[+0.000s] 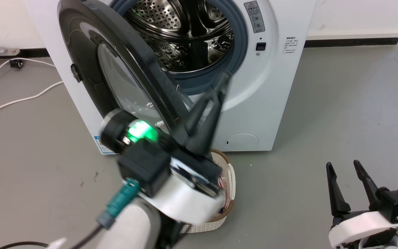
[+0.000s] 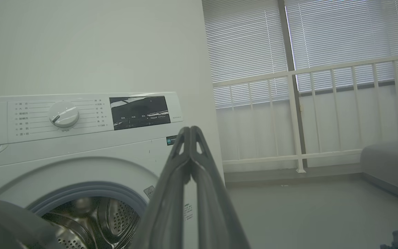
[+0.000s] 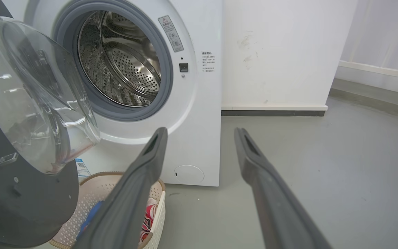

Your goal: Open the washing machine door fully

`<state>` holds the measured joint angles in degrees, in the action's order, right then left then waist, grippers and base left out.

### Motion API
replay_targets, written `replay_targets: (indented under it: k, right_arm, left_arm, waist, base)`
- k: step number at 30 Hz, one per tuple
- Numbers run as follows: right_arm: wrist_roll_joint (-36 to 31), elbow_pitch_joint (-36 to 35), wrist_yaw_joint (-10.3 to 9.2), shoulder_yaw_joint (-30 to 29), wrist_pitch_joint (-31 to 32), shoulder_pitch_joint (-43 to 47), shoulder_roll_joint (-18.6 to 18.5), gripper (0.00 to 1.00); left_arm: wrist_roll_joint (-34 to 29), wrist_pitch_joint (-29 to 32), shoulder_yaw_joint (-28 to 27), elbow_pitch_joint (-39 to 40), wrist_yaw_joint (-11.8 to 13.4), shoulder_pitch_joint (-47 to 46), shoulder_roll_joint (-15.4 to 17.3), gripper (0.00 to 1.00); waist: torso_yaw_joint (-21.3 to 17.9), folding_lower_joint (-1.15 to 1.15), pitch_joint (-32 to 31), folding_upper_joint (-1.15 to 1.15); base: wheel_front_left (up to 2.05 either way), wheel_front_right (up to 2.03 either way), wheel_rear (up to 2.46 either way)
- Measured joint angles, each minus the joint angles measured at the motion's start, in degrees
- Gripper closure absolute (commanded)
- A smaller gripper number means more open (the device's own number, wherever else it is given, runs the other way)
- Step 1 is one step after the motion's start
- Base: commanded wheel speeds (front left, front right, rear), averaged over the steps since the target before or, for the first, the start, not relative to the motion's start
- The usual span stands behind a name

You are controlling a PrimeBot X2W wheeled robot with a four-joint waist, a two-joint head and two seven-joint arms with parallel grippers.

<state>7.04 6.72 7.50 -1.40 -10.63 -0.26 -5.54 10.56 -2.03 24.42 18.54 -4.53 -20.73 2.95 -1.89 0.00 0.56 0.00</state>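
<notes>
I see the door (image 1: 92, 62) swung out from the washer (image 1: 271, 86), hinged on its left, with the drum (image 1: 185, 31) exposed. My left gripper (image 1: 224, 80) is beside the door's free edge, fingers pressed together, empty. My right gripper (image 1: 343, 165) hangs low, well apart, fingers spread, empty. A basket (image 1: 231, 183) sits below the door.

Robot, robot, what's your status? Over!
Left gripper shut, empty. Right gripper open, empty. Washing machine door partly open, left gripper beside its edge. Laundry basket on floor beneath.
</notes>
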Motion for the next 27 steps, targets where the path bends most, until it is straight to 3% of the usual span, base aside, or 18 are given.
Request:
replay_targets:
  k: [7, 15, 19, 27]
  right_arm:
    - [-0.08, 0.01, 0.0, -0.4, -0.01, 0.17, 0.29, 0.0]
    - [-0.07, 0.27, 0.0, -0.27, -0.14, 0.16, 0.54, 0.0]
    - [-0.05, 0.65, 0.0, 0.02, -0.29, -0.16, 0.64, 0.0]
    - [0.05, 1.56, 0.0, 0.12, -0.52, -0.46, 0.74, 0.0]
  left_arm:
    - [4.33, 7.94, 9.2, 0.66, -1.12, 8.97, 0.55, 1.0]
    - [7.94, 11.69, 15.92, -7.69, -1.83, 15.97, 1.8, 1.0]
    - [6.75, 9.45, 15.95, -13.67, -1.21, 16.08, 1.97, 1.0]
    - [6.26, 0.32, 10.91, -23.71, 3.8, 12.27, 0.91, 1.0]
  waist:
    - [0.23, 0.0, -0.01, 0.0]
    - [0.25, 0.0, 0.35, 0.0]
    - [-0.15, 0.0, 0.62, 0.0]
    - [-1.08, 0.0, 0.37, 0.0]
  base:
    - [0.0, 0.0, 0.0]
    - [0.0, 0.0, 0.0]
    - [0.0, 0.0, 0.0]
    - [0.0, 0.0, 0.0]
